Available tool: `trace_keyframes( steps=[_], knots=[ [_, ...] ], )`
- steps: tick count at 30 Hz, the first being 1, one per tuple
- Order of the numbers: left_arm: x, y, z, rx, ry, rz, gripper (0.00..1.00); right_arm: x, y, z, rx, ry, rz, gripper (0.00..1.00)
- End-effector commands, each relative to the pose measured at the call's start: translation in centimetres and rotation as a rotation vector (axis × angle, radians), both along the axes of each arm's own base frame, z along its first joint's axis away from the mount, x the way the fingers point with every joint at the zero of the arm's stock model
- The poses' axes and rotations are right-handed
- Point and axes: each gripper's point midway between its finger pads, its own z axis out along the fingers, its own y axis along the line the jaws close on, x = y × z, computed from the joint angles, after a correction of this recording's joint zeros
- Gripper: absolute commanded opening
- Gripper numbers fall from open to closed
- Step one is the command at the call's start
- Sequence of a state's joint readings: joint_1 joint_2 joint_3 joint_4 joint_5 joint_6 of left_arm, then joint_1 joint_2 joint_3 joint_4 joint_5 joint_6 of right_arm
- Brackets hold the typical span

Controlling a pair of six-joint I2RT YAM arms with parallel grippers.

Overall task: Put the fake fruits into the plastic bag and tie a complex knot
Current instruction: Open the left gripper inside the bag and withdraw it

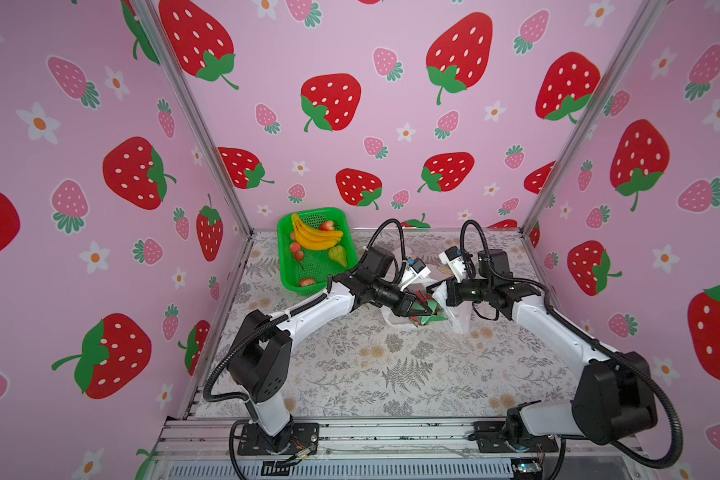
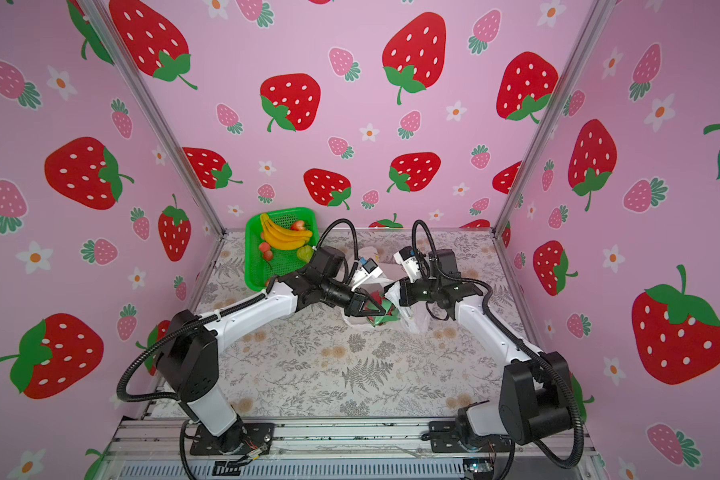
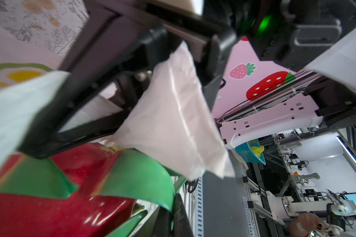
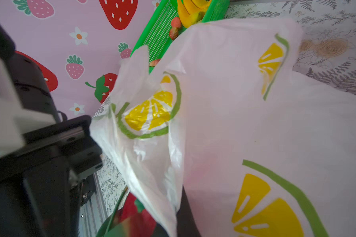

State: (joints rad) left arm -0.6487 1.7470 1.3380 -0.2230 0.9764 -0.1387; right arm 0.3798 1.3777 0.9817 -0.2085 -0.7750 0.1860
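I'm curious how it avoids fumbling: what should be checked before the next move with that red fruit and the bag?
1. Right gripper pinching the thin white lemon-print plastic bag: ok.
2. Left gripper shut beside the red-and-green plastic dragon fruit; grip on it: cannot tell.
3. Dragon fruit fully inside the bag: cannot tell.
4. All fruit bagged: not ok, the yellow plastic banana bunch lies in the green perforated basket.
5. Handles knotted: not ok, no knot visible.

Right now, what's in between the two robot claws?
The red-and-green dragon fruit and a fold of the plastic bag sit between the left gripper and the right gripper; both top views show it.
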Motion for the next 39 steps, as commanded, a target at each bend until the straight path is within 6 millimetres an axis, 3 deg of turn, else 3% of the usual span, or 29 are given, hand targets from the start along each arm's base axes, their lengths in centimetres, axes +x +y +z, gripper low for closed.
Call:
trace_keyframes(
  steps=[1,9,15,22,26,30,39],
  knots=[
    [2.7,0.5,-0.3,0.011,-0.142,0.049,0.0,-1.9,0.7,1.5,0.078,-0.021,0.073,0.0],
    [5.8,1.0,-3.2,0.056,-0.202,0.196,0.0,-3.5,1.3,1.9,0.186,0.02,0.124,0.0],
    [7.6,0.8,-3.4,0.013,-0.153,0.28,0.02,-3.5,1.2,1.1,0.185,0.04,0.109,0.0],
    [9.8,0.4,-5.4,0.032,-0.091,0.399,0.05,-2.2,1.3,0.3,0.209,0.081,0.028,0.0],
    [10.0,1.1,-5.2,0.015,-0.094,0.459,0.24,-1.0,0.8,-0.4,0.19,0.107,-0.055,0.0],
    [9.0,2.0,-4.4,0.003,-0.071,0.487,0.47,0.1,0.2,-0.6,0.192,0.114,-0.124,0.0],
    [5.5,5.0,-3.7,0.05,-0.022,0.523,0.64,1.4,-0.6,-1.1,0.198,0.125,-0.197,0.0]
  ],
)
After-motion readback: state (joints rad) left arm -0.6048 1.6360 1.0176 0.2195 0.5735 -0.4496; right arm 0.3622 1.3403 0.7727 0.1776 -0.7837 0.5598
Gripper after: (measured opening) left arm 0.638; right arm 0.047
